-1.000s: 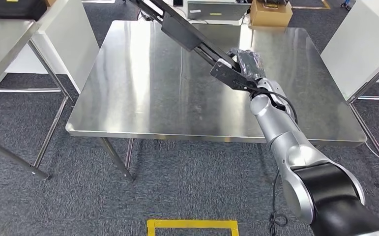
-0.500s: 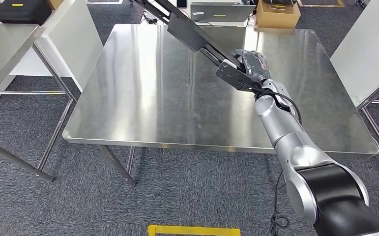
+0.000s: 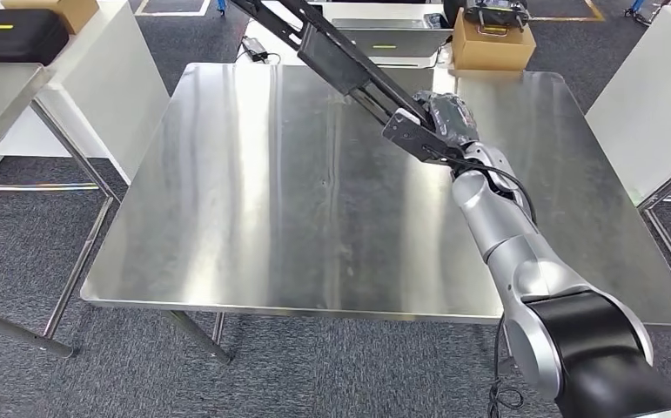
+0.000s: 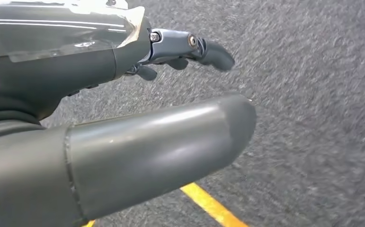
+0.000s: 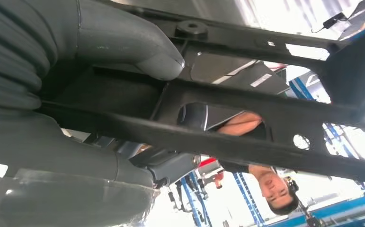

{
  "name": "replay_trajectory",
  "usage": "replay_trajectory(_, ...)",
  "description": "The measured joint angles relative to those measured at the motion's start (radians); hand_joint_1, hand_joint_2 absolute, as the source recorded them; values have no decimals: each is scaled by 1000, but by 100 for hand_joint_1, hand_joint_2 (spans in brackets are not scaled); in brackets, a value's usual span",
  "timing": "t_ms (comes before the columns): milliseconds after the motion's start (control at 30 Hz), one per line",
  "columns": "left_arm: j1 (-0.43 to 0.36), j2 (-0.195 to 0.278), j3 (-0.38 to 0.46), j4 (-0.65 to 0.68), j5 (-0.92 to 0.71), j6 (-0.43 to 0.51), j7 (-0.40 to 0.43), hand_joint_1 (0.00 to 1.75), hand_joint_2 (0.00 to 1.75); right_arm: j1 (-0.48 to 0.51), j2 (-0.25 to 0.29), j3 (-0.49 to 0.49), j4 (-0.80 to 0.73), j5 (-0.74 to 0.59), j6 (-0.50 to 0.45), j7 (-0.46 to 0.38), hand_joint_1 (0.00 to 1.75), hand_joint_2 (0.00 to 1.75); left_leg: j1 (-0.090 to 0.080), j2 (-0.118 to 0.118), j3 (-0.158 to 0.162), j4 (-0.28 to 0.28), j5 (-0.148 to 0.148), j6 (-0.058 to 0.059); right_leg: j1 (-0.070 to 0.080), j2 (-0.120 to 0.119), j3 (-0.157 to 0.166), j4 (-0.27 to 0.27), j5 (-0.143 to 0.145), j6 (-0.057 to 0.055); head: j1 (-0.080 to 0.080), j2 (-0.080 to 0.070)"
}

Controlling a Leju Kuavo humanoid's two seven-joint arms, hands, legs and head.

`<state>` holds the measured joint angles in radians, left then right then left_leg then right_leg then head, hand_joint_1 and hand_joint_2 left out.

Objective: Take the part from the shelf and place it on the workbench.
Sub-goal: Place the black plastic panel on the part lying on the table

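Head view, right hand (image 3: 446,116) gripping part (image 3: 340,61)

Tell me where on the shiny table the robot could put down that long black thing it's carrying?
Nearly the whole steel workbench top is bare. The widest free patch runs from its left edge to the long black part held by the right hand. Another bare strip lies between the right arm and the right edge. It looks crowded only beyond the far edge, around the cardboard box.
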<state>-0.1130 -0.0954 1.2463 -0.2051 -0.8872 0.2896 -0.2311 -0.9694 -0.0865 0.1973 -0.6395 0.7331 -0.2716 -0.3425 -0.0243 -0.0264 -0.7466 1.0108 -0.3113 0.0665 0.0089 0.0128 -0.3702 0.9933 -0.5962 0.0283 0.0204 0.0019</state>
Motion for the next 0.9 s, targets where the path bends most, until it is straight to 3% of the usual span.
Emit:
replay_trajectory(33,-2,-2,0,0,0,0,0,0,0,-4,-2,-1,-1,0,0,-1,175,175,1,0,19,-6,-11,3,0,1,-16,45,23,11,0,0)
replay_trajectory(67,-4,-3,0,0,0,-1,-1,0,0,-7,-5,-1,-2,0,0,-1,175,175,3,0,37,-11,-23,8,-1,0,-55,108,43,18,0,0)
replay_trajectory(100,-6,-3,0,0,0,-1,-1,0,0,-8,-7,-2,-2,-1,-1,-1,175,175,5,0,55,-15,-36,11,-1,0,-108,181,50,18,0,0)
replay_trajectory(133,-6,-4,0,0,0,-1,-1,0,0,-7,-9,-3,-1,-2,-1,-2,175,175,6,-1,72,-16,-50,13,-3,-1,-163,245,38,13,1,0)
replay_trajectory(167,-6,-4,0,0,-1,-1,-1,0,0,-3,-10,-3,0,-2,-1,-2,175,175,7,-2,90,-18,-65,15,-3,-1,-212,284,6,6,1,0)
replay_trajectory(233,-6,-6,0,0,-1,0,-2,0,0,6,-14,-3,2,-2,-1,-1,175,175,8,-8,129,-19,-94,14,-6,-2,-284,288,-86,-7,1,0)
replay_trajectory(267,-6,-6,0,0,-1,0,-4,0,0,9,-15,-4,4,-2,0,-2,175,175,8,-13,148,-20,-111,13,-8,-2,-307,258,-115,-5,1,0)
replay_trajectory(300,-6,-7,0,0,-1,1,-5,0,0,13,-17,-4,6,-2,0,-2,175,175,8,-17,167,-20,-128,11,-12,-2,-323,211,-112,6,1,0)
replay_trajectory(333,-5,-7,0,0,-1,2,-6,0,0,17,-18,-4,9,-2,0,-2,175,175,8,-21,184,-20,-145,8,-16,-4,-332,149,-59,30,1,0)
replay_trajectory(367,-3,-7,0,0,-1,2,-7,0,0,21,-20,-4,13,-2,0,-3,175,175,7,-25,199,-17,-161,5,-19,-6,-336,86,33,56,0,0)
replay_trajectory(400,-2,-7,0,0,-1,3,-10,0,0,26,-21,-4,17,-3,0,-3,175,175,7,-28,209,-15,-177,0,-19,-8,-331,40,125,68,2,0)
replay_trajectory(433,0,-7,0,0,0,4,-12,0,0,29,-22,-4,21,-3,0,-3,175,175,6,-31,215,-11,-191,-5,-18,-10,-325,12,197,68,2,0)
replay_trajectory(467,0,-6,0,0,0,6,-16,0,0,29,-21,-3,23,-2,0,-4,175,175,4,-33,219,-7,-200,-9,-18,-11,-318,5,232,55,2,0)
replay_trajectory(500,-1,-5,0,0,0,9,-21,0,0,26,-20,-3,23,-1,1,-3,175,175,4,-32,216,0,-204,-12,-22,-12,-311,7,234,38,3,0)
replay_trajectory(533,-3,-6,0,0,1,12,-26,0,0,23,-20,-3,23,-1,0,-4,175,175,3,-25,204,21,-199,-17,-26,-12,-308,5,232,30,1,0)
replay_trajectory(600,-7,-7,0,0,2,18,-37,0,0,17,-17,-3,24,-1,0,-4,175,175,6,-2,144,117,-189,-32,-34,-13,-293,2,222,15,0,0)
replay_trajectory(667,-8,-9,0,1,4,23,-45,0,0,17,-12,-2,27,0,-2,-4,175,175,15,19,62,236,-228,-49,-33,-13,-276,0,207,-4,-2,0)
replay_trajectory(733,-8,-9,0,1,6,27,-54,0,0,21,-8,-2,31,1,-4,-2,175,175,24,24,7,289,-279,-58,-32,-12,-260,0,192,-13,-2,0)
replay_trajectory(767,-8,-10,0,1,6,28,-60,0,0,21,-6,-2,31,1,-6,-2,175,175,28,24,-1,274,-269,-58,-32,-12,-253,0,186,-13,-2,0)
replay_trajectory(800,-8,-10,0,1,7,30,-68,0,0,20,-4,-2,32,1,-8,-2,175,175,30,24,9,228,-233,-56,-32,-11,-245,0,181,-12,-2,0)
replay_trajectory(867,-9,-10,0,1,7,34,-82,0,0,15,0,-2,31,1,-14,-1,175,175,31,25,59,92,-141,-49,-31,-10,-231,0,171,-7,-2,0)
replay_trajectory(900,-10,-10,0,1,6,35,-89,0,0,11,1,-2,31,1,-17,-1,175,175,29,25,80,40,-120,-45,-29,-10,-227,-1,167,-3,-2,0)
